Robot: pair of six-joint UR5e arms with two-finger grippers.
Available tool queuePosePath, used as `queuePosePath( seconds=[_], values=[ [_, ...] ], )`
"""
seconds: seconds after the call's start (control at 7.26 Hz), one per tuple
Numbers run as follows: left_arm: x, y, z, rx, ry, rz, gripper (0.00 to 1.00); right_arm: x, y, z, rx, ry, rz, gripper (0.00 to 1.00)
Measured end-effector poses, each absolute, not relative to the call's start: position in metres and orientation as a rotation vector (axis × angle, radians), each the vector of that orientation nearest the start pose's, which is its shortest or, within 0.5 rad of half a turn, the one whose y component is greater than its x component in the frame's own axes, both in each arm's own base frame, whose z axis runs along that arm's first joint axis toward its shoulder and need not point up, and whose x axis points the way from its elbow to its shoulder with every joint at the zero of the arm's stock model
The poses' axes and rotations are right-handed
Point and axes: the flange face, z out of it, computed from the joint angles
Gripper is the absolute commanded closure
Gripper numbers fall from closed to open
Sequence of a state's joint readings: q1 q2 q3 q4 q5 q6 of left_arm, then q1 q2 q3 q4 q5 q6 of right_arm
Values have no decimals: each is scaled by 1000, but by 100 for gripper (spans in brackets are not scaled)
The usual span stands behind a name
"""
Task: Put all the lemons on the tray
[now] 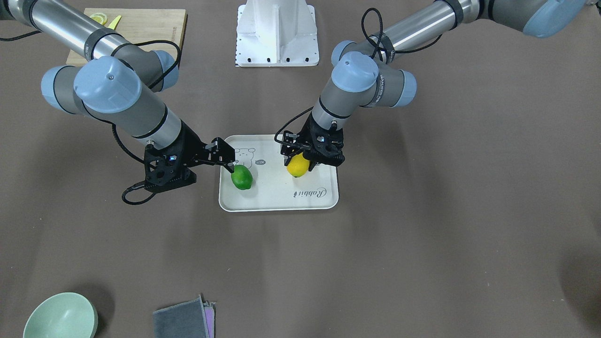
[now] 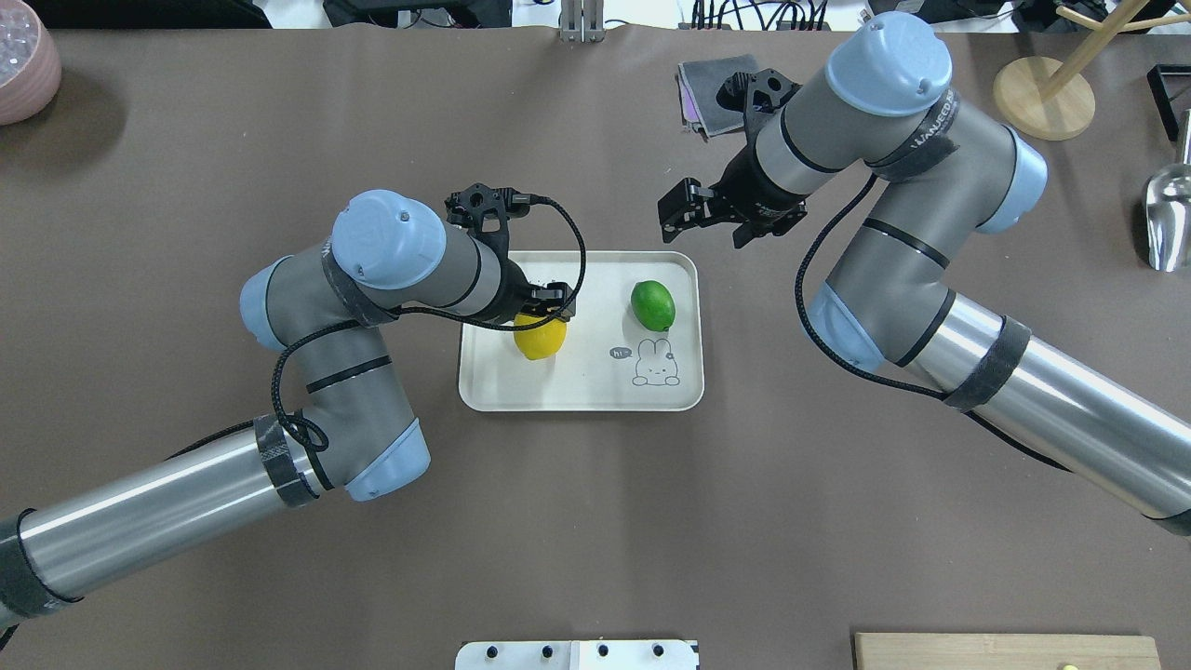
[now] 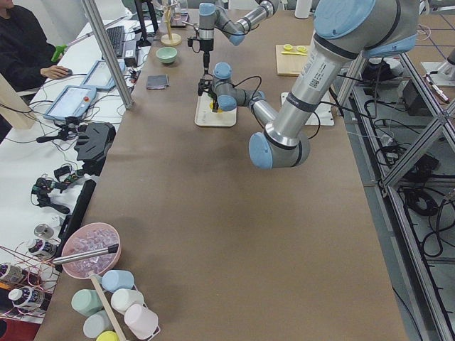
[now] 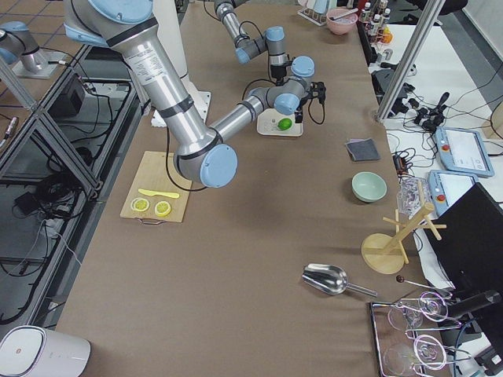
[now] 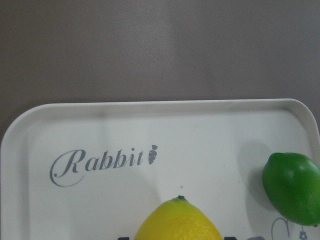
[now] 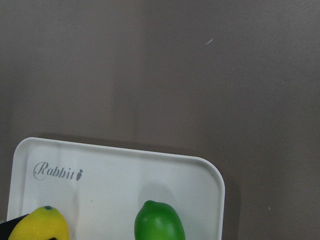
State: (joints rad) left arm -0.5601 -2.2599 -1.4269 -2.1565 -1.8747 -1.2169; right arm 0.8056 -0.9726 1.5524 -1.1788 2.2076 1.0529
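The off-white tray (image 1: 281, 197) with "Rabbit" script lies mid-table; it also shows in the overhead view (image 2: 577, 386). The green lemon (image 1: 242, 177) (image 2: 652, 304) lies free on the tray. My right gripper (image 1: 229, 160) (image 2: 707, 216) is open and empty, just beyond the tray edge near the green lemon. My left gripper (image 1: 303, 162) (image 2: 541, 314) is shut on the yellow lemon (image 1: 297, 167) (image 2: 540, 340), low over the tray's other half. In the left wrist view the yellow lemon (image 5: 177, 222) sits at the bottom edge and the green lemon (image 5: 292, 187) at the right.
A wooden cutting board (image 1: 141, 28) with lemon slices lies near the robot base (image 1: 277, 33). A green bowl (image 1: 61, 317) and a grey cloth (image 1: 183, 319) sit at the operators' edge. A wooden rack (image 2: 1042, 98), a metal scoop (image 2: 1168, 219) and a pink bowl (image 2: 23, 60) stand at the table's ends.
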Motion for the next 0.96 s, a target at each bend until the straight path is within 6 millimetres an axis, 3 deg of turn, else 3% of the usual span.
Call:
queuePosePath(
  seconds=[0.14, 0.55, 0.69, 0.96],
  values=[
    [567, -479, 239, 257, 1118, -15, 3, -421, -549, 261, 116, -1098, -56, 0],
    [562, -484, 247, 293, 1094, -41, 2, -415, -551, 259, 119, -1104, -54, 0],
    [551, -487, 248, 306, 1096, -51, 2, -408, -554, 258, 125, -1106, -47, 0],
    [511, -496, 254, 381, 1085, 5, 2, -371, -556, 272, 167, -1103, -60, 0]
  ],
)
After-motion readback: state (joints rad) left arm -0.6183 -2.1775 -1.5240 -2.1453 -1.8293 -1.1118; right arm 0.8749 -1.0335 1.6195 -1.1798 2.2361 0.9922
